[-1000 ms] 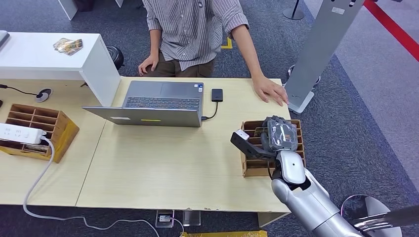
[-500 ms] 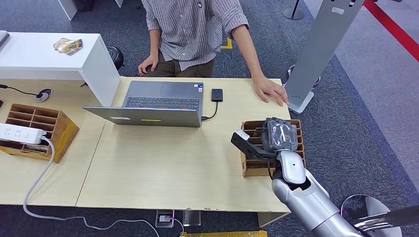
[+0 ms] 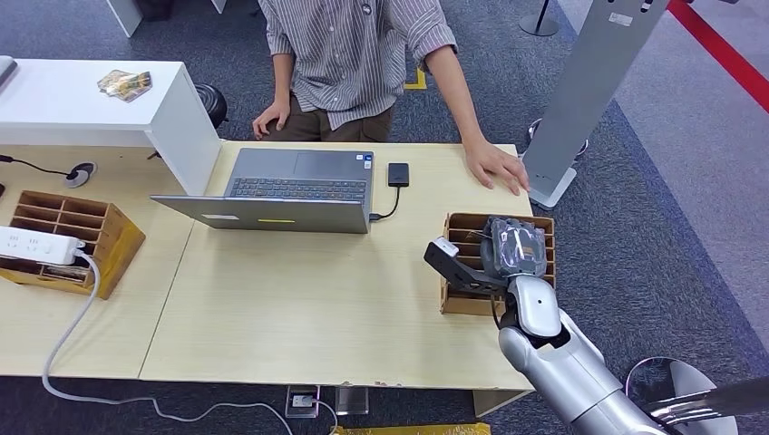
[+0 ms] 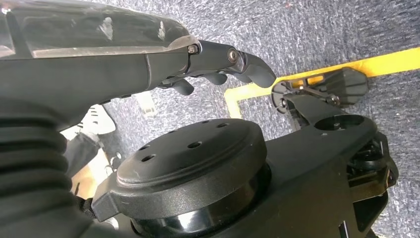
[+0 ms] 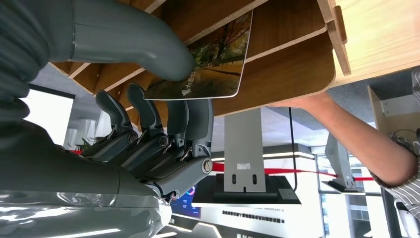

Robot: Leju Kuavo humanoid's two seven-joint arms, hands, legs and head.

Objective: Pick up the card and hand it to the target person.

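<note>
- Nearest, the silver right arm comes up from the lower right of the head view, and the right hand (image 3: 515, 246) sits over the wooden slotted box (image 3: 458, 302) at the right end of the table (image 3: 299, 299).
- Close up in the right wrist view, the right hand (image 5: 148, 124) has its thick grey thumb pressed on the printed face of the card (image 5: 213, 59) while the dark fingers (image 5: 188, 119) curl under the card's edge, so the card is pinched between them.
- The card, printed with an autumn-tree scene, lies partly inside a compartment of the box (image 5: 292, 59), against a wooden divider.
- The left hand (image 4: 213, 64) hangs over blue-grey carpet with a yellow floor line; its fingers are curled in and hold nothing.
- Further along the table, an open laptop (image 3: 286, 190) stands near the middle, with a small black device (image 3: 398, 174) just beside it, joined by a cable.
- At the left sits another wooden organiser (image 3: 77, 237) with a white power strip (image 3: 36, 245) resting on it.
- Farthest, a person in a striped shirt (image 3: 363, 54) sits behind the table, one hand (image 3: 497, 168) flat on the tabletop near the box.
</note>
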